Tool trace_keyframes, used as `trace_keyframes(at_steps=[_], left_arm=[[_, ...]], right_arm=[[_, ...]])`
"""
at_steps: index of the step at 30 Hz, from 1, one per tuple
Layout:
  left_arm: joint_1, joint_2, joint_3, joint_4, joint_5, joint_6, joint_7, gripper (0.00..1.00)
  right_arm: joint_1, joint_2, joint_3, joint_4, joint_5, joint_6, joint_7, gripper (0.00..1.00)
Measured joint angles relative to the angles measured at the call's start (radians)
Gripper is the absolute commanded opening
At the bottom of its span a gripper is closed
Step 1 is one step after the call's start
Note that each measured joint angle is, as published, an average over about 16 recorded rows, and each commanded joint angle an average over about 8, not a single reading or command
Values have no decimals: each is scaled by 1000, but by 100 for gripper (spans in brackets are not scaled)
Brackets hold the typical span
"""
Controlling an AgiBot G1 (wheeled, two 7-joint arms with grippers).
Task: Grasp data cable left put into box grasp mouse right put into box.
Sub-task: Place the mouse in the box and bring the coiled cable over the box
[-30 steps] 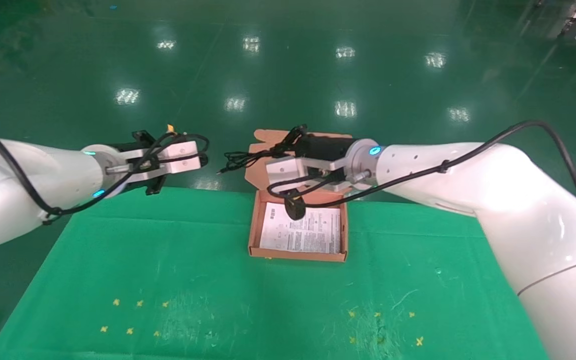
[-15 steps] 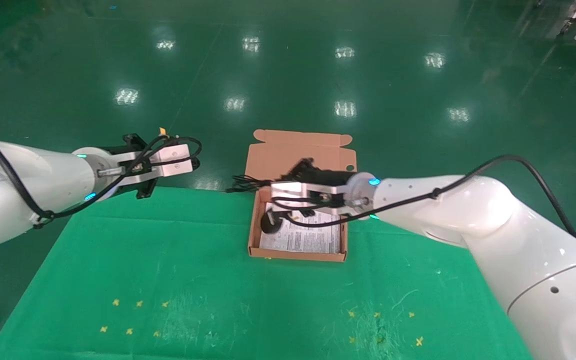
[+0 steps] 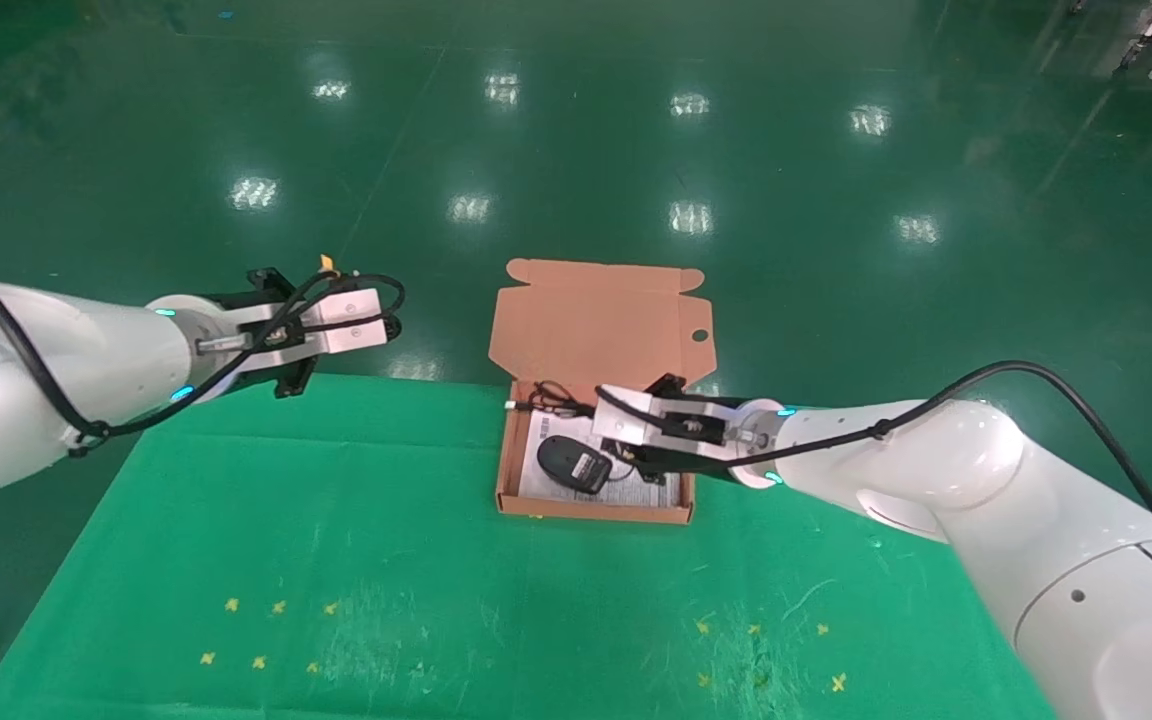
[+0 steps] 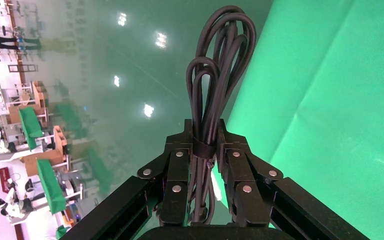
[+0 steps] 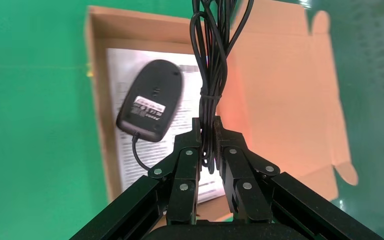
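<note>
The salmon-orange box (image 3: 506,470) stands open at the table's far middle, with its lid flap (image 3: 596,315) folded back. The black mouse (image 3: 574,464) lies upside down on the printed sheet inside the box (image 5: 96,100). My right gripper (image 3: 601,420) is low over the box and shut on the mouse's thin bundled cord (image 5: 211,60), beside the mouse (image 5: 152,100). My left gripper (image 3: 391,325) hovers over the table's far left edge. It is shut on the looped black data cable (image 4: 220,65), which sticks out past its fingertips (image 4: 187,135).
A green cloth (image 3: 336,540) covers the table, with small yellow marks (image 3: 266,630) near the front. A printed white sheet (image 5: 115,75) lines the box floor. The glossy green floor (image 3: 636,130) lies beyond the table's far edge.
My right gripper has come down and toward me with the dangling mouse, which now lies in the box. My left arm drew back slightly a second ago and has since stayed still.
</note>
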Motion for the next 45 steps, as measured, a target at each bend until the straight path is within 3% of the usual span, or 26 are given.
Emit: trace_keyframes(at_steps=[1, 2, 15, 29, 36, 45], left_arm=[[0, 0, 0, 0, 0, 0, 0, 0], [0, 1, 0, 0, 0, 0, 0, 0], [-1, 53, 13, 66, -31, -77, 41, 0], [1, 206, 65, 302, -168, -333, 219, 0], [12, 261, 153, 418, -277, -489, 320, 0], [12, 280, 338, 493, -458, -650, 407, 0]], right_arm=[[1, 1, -7, 1, 1, -2, 4, 100], [2, 2, -13, 2, 2, -5, 8, 100], [4, 43, -34, 60, 16, -9, 30, 100], [18, 193, -22, 201, 8, 13, 61, 100], [18, 299, -25, 322, -23, 31, 122, 100], [6, 420, -42, 495, -89, 49, 252, 100]])
